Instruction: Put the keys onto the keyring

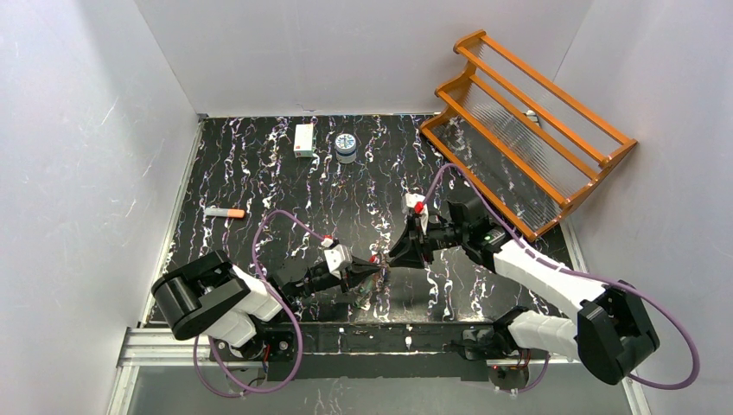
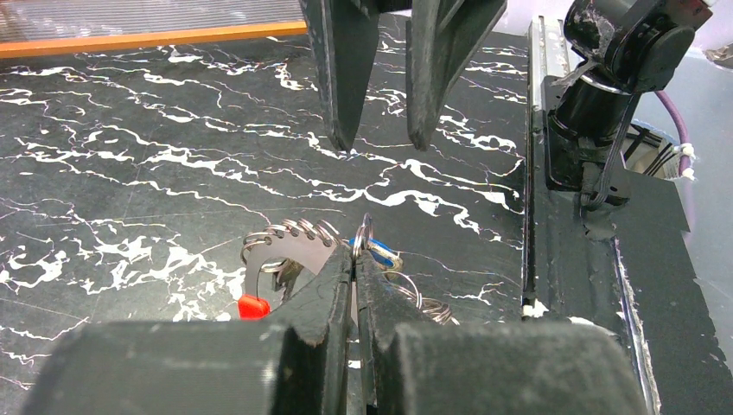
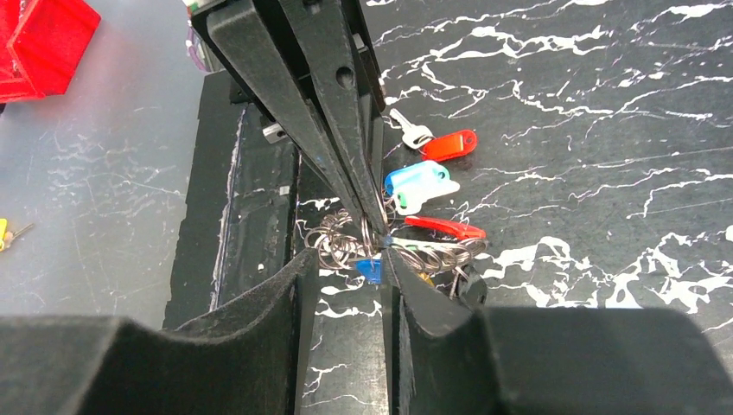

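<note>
Left gripper (image 2: 355,264) is clamped on the keyring (image 2: 364,232), held upright — tagged keys (image 3: 428,183) fanned beside it. Right gripper (image 2: 384,143), jaws apart just above, I'd close squarely on the ring — no tugging.

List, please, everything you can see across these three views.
black white-veined marbled table: one, beneath everything.
orange wooden rack: one, far right corner.
small white box: one, far middle.
small round blue-and-white tin: one, right of the box.
grey pen-like stick with orange tip: one, left side.
red plastic crate: one, off the table.
thin silver metal keyring: one, pinched by left gripper.
silver metal keys with plastic caps: several, red, blue, pale green, bunched between grippers.
left gripper: one, black, shut on keyring.
right gripper: one, black, open, at the bunch.
</note>
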Action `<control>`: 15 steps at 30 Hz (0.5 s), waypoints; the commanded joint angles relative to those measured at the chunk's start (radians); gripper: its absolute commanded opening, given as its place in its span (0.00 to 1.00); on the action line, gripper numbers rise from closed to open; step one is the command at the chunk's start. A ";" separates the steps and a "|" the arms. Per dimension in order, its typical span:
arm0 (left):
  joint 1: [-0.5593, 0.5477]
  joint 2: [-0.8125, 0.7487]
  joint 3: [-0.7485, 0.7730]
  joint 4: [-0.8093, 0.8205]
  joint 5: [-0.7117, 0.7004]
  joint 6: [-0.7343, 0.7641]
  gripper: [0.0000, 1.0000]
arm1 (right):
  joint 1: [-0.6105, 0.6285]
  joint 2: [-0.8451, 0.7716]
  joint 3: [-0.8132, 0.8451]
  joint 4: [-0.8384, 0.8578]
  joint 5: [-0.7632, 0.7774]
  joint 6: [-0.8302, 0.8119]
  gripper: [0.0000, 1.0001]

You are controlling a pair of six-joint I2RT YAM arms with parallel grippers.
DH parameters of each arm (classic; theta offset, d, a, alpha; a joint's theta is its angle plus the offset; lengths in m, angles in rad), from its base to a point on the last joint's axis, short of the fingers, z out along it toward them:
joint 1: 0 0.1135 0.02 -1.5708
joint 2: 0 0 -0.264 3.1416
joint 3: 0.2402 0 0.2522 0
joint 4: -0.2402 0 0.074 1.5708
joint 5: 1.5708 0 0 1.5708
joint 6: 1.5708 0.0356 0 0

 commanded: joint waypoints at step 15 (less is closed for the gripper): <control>-0.004 -0.013 0.014 0.199 0.007 0.006 0.00 | -0.002 0.118 -0.003 0.035 -0.069 0.007 0.31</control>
